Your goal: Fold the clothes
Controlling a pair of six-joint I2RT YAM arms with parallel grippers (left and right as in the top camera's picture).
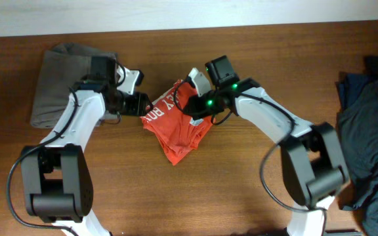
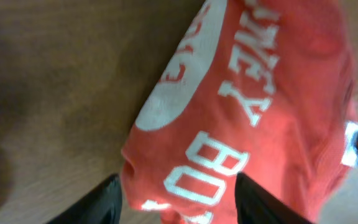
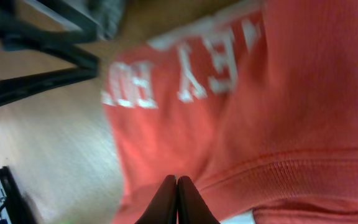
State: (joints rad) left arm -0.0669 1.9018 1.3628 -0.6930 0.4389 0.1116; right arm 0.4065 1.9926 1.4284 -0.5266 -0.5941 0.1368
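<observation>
Centrally in the overhead view lies the orange-red T-shirt (image 1: 177,124), gathered into a compact, uneven bundle on the wooden table (image 1: 241,190), with its white lettering (image 1: 156,113) showing along the bundle's left side. The bundle narrows towards a point at its lower end.

The left gripper (image 1: 146,106) meets the shirt's left edge. In the left wrist view its two dark fingers (image 2: 98,202) stand well apart at the bottom of the frame, and a rounded fold of the T-shirt (image 2: 260,93) sits in the gap between them, large white letters (image 2: 210,168) running across the cloth.

The right gripper (image 1: 194,108) is over the upper right part of the bundle. In the right wrist view its fingertips (image 3: 177,199) are pressed together at the bottom centre, right at a stitched hem of the shirt (image 3: 278,93); whether any cloth is caught between them I cannot tell. Blurred white lettering (image 3: 185,78) crosses the top of that view.

Further out, a grey-brown garment (image 1: 64,82) lies flat at the upper left of the overhead frame, partly under the left arm. Dark blue-grey garments (image 1: 369,131) are heaped along the right edge, well apart from the shirt
</observation>
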